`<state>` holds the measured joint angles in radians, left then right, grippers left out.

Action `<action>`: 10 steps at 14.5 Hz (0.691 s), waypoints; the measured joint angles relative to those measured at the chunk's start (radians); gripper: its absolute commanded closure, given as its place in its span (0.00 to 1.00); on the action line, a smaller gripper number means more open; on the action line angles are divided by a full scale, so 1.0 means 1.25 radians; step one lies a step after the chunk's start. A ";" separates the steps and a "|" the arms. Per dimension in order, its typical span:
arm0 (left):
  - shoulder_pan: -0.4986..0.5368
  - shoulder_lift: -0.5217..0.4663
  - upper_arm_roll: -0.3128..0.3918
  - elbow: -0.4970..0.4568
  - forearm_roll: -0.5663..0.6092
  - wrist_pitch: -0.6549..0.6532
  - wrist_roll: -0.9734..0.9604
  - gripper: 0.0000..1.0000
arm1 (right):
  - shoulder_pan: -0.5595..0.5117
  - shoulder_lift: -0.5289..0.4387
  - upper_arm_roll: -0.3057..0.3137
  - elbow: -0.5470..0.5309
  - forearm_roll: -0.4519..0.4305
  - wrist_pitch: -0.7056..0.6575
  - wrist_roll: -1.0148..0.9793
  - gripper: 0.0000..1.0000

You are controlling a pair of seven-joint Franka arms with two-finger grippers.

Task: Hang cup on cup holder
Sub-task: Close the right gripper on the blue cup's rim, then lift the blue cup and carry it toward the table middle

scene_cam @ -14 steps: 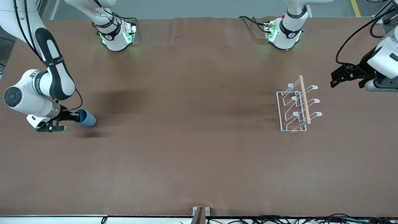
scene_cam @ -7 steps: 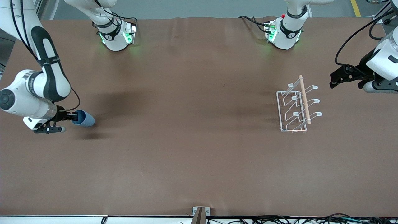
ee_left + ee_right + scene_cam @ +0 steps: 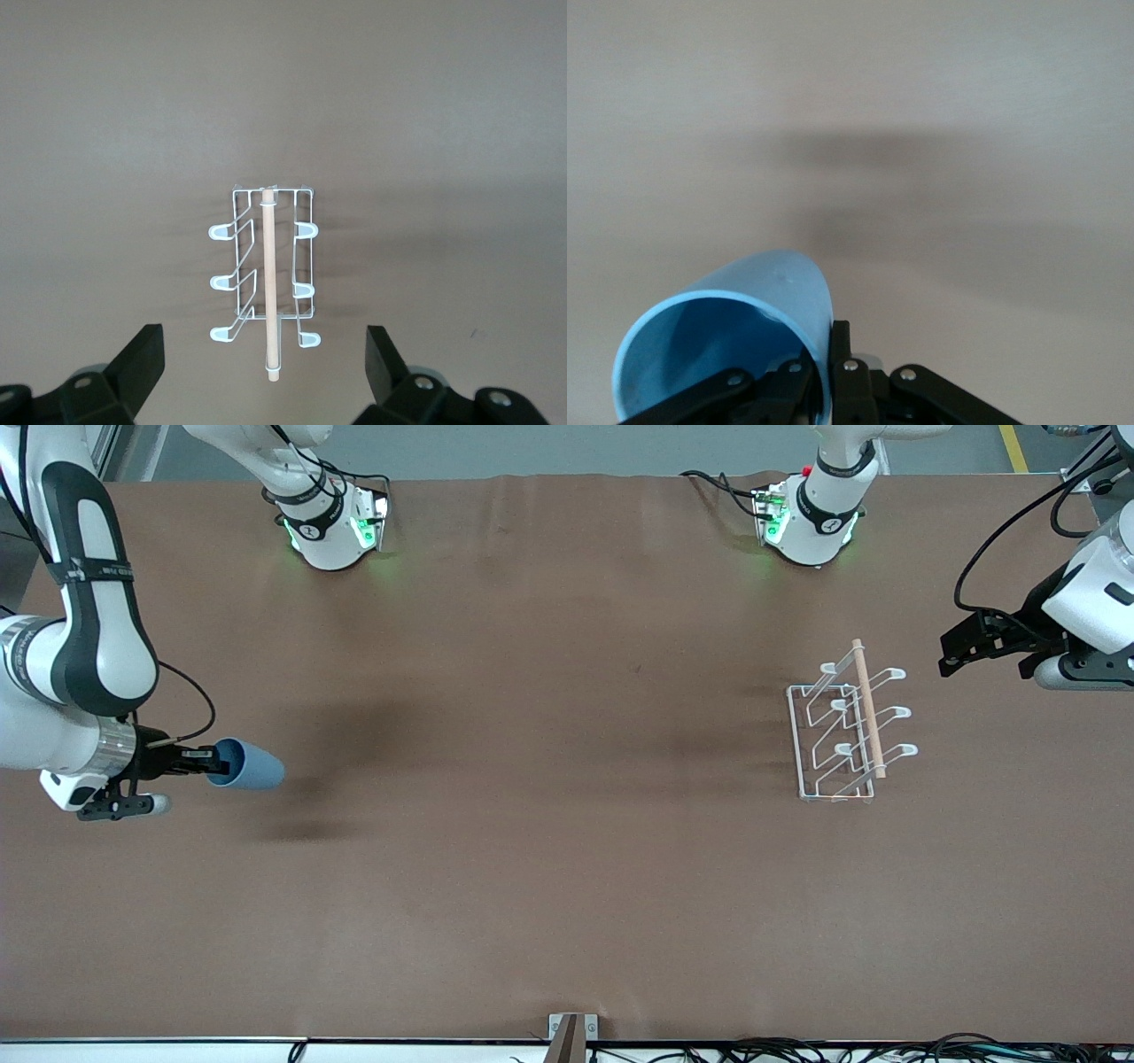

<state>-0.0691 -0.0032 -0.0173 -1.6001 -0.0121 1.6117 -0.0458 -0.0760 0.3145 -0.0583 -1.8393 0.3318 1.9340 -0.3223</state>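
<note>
The cup [image 3: 248, 764] is held on its side in the air by the right gripper [image 3: 211, 759], over the table [image 3: 532, 868] at the right arm's end; its shadow is seen on the brown surface at about five o'clock from it in the front view, apart from the cup itself. The cup's rim is turned toward the gripper and its narrower base points toward three o'clock in the front view; in the right wrist view the cup [image 3: 735, 332] is seen open-mouthed, its rim wall pinched between the black fingers [image 3: 837, 350] of the right gripper [image 3: 819, 372], one inside the wall and one outside; the jaws are thus set narrow, closed on the thin wall.

The cup holder [image 3: 846, 726] stands upright on the table toward the left arm's end, well apart from the cup; its wooden rod [image 3: 867, 707] runs along the top, from twelve o'clock to six o'clock in the front view, with looped prongs to either side of it; nothing is hung on it.

The left gripper [image 3: 955, 648] is held in the air at about two o'clock from the cup holder in the front view, where the arm waits; in the left wrist view its fingers [image 3: 142, 359] are seen spread wide, with the cup holder [image 3: 266, 274] framed between them farther off; nothing is held.
</note>
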 measured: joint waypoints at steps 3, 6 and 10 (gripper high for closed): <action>-0.002 0.000 0.000 0.000 0.000 0.000 0.000 0.00 | 0.024 -0.001 0.005 -0.001 0.190 -0.056 -0.003 1.00; -0.003 0.000 0.000 0.000 0.000 0.000 0.000 0.00 | 0.082 -0.001 0.010 -0.006 0.355 -0.067 -0.004 1.00; -0.003 0.000 0.000 0.002 0.000 0.002 0.001 0.00 | 0.175 -0.001 0.015 -0.028 0.565 -0.108 -0.001 0.99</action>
<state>-0.0723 -0.0032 -0.0174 -1.5982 -0.0121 1.6145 -0.0445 0.1424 0.3136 -0.0399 -1.8749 1.0377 1.7989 -0.3239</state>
